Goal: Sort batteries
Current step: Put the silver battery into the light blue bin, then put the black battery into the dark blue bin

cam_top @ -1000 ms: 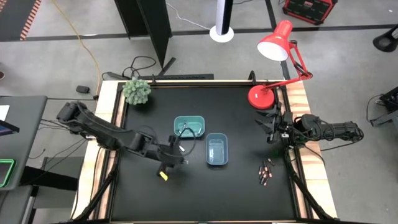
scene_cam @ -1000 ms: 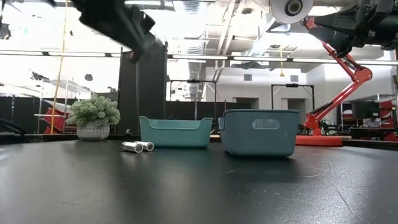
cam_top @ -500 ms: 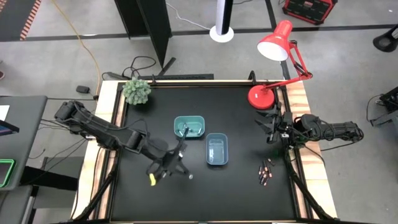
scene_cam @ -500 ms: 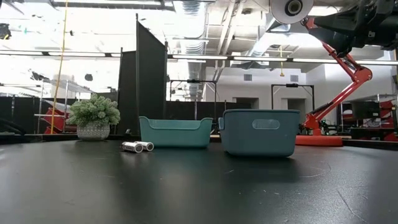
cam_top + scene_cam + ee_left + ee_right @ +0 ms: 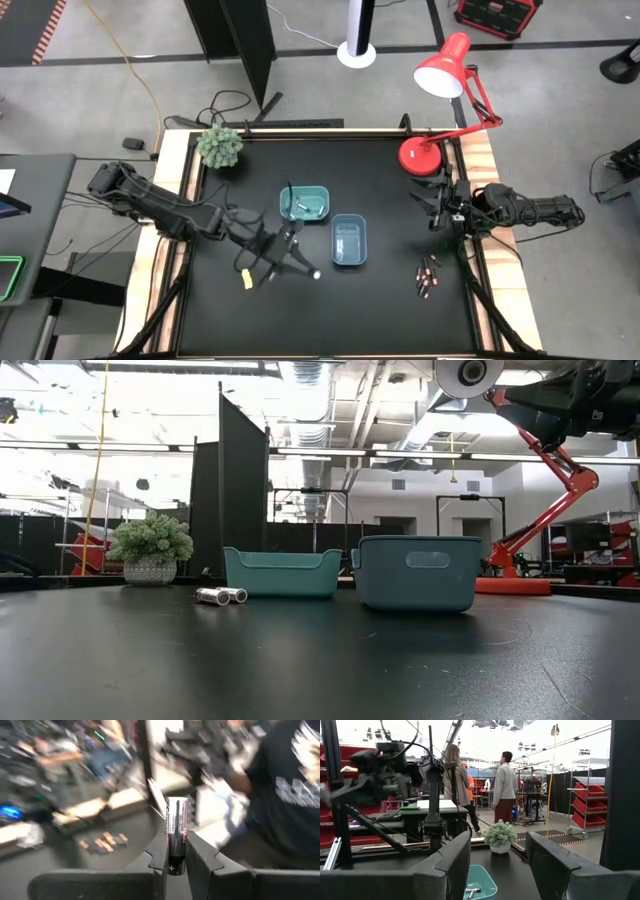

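Note:
My left gripper (image 5: 298, 264) hovers above the table, near the blue tray's (image 5: 349, 241) near-left corner, shut on a silver battery (image 5: 176, 826); its pale tip (image 5: 315, 272) shows in the high view. The teal tray (image 5: 304, 203) holds silver batteries (image 5: 306, 208). Several dark batteries with red marks (image 5: 425, 278) lie on the mat near the right edge and show again as copper-coloured batteries (image 5: 103, 843) in the left wrist view. Two silver batteries (image 5: 221, 596) lie on the table beside the teal tray (image 5: 280, 573). My right gripper (image 5: 436, 210) waits open at the right edge. My left gripper pinches the silver battery by its lower end (image 5: 173, 856) between the two fingers (image 5: 200, 857). The battery lies along the fingers and sticks out past their tips. It is lifted clear of the table, and the fingers point roughly level toward the table's right side.
A potted plant (image 5: 219, 147) stands at the far left corner. A red desk lamp (image 5: 422, 155) stands at the far right corner. A person in a dark shirt (image 5: 287, 795) shows beyond the table in the left wrist view, and people (image 5: 506, 785) stand in the room behind.
My left gripper has risen out of the low view and swung from beside the teal tray toward the table's near right, turning as it went, with the silver battery held between its fingers. The right arm has kept still.

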### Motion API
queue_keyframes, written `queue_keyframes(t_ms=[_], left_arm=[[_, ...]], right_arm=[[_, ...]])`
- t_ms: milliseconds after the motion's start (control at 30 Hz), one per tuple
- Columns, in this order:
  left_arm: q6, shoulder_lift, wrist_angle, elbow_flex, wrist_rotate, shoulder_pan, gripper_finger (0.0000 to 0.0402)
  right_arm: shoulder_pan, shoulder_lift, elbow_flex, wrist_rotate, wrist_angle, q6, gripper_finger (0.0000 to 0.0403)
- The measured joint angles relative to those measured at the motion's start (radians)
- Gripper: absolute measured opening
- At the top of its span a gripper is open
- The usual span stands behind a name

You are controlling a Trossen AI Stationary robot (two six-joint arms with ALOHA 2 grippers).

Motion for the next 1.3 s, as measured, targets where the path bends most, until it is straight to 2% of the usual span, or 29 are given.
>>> queue_keyframes(t_ms=[100, 167, 233, 367, 467, 633, 767, 900, 1200, 1300], left_arm=[[-0.017, -0.001, 0.030, -0.004, -0.016, 0.015, 0.0034], [-0.026, 0.000, -0.012, -0.005, -0.069, 0.021, 0.0034], [-0.034, 0.000, -0.098, -0.006, -0.200, 0.027, 0.0034], [-0.106, 0.003, -0.337, -0.007, -0.561, 0.055, 0.0034], [-0.198, 0.003, -0.476, -0.007, -0.692, 0.102, 0.0034], [-0.316, 0.003, -0.661, -0.007, -0.687, 0.214, 0.0034], [-0.323, 0.003, -0.677, -0.007, -0.583, 0.291, 0.0037], [-0.314, 0.021, -0.679, -0.007, -0.511, 0.354, 0.0070], [-0.310, 0.083, -0.686, -0.007, -0.516, 0.390, 0.0129], [-0.308, 0.068, -0.682, 0.000, -0.539, 0.385, 0.0151]], right_arm=[[0.000, 0.000, 0.000, 0.000, 0.000, 0.000, 0.0207], [0.000, 0.000, 0.000, 0.000, 0.000, 0.000, 0.0207], [0.000, 0.000, 0.000, 0.000, -0.001, 0.001, 0.0207], [0.000, 0.000, 0.000, 0.000, -0.002, 0.001, 0.0207], [0.000, 0.000, 0.000, 0.000, -0.002, 0.000, 0.0207], [0.000, 0.000, 0.000, 0.000, -0.001, 0.003, 0.0207], [0.000, 0.000, 0.000, 0.000, -0.001, 0.016, 0.0207], [0.000, 0.000, 0.000, 0.000, -0.001, 0.019, 0.0207], [0.000, 0.004, 0.000, -0.001, -0.025, 0.052, 0.0213], [0.005, 0.014, 0.027, -0.006, -0.129, 0.102, 0.0224]])
